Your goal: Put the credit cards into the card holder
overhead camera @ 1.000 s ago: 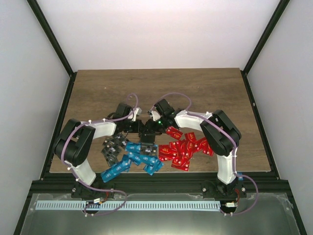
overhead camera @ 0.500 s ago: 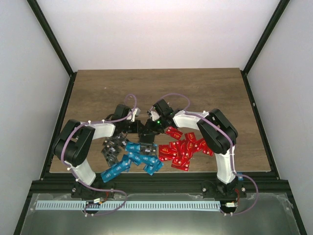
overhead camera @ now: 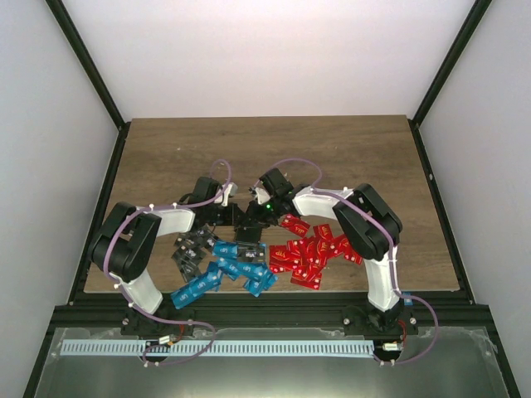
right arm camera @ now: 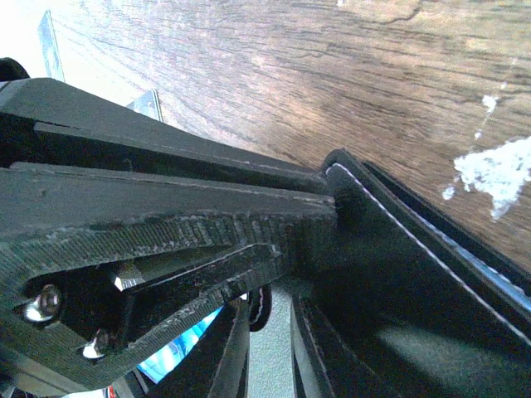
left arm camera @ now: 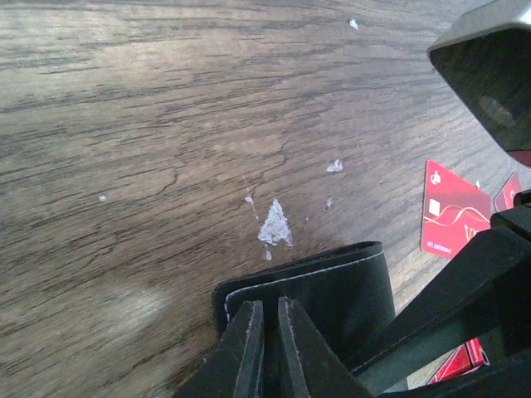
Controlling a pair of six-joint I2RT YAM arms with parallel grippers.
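Observation:
The black card holder [overhead camera: 249,239] lies between the two grippers in the middle of the table. My left gripper [left arm camera: 270,303] is shut on its left side, and its fingers [right arm camera: 166,207] cross the right wrist view. My right gripper [right arm camera: 270,313] is pressed in against the holder's black stitched flap [right arm camera: 398,249]. Its jaws stand narrowly apart with pale lining showing in the gap, and a grip does not show. The credit cards lie in front: dark grey [overhead camera: 189,251], blue [overhead camera: 228,269] and red [overhead camera: 311,250]. One red card [left arm camera: 448,215] lies just right of the holder.
The card piles fill the near strip of the wooden table [overhead camera: 265,157] between the arm bases. Small white flecks [left arm camera: 274,225] mark the wood beyond the holder. Black frame posts and pale walls enclose the table on three sides.
My right gripper's jaws have narrowed and the right wrist has nudged slightly left toward the holder. The left gripper and the cards have stayed put.

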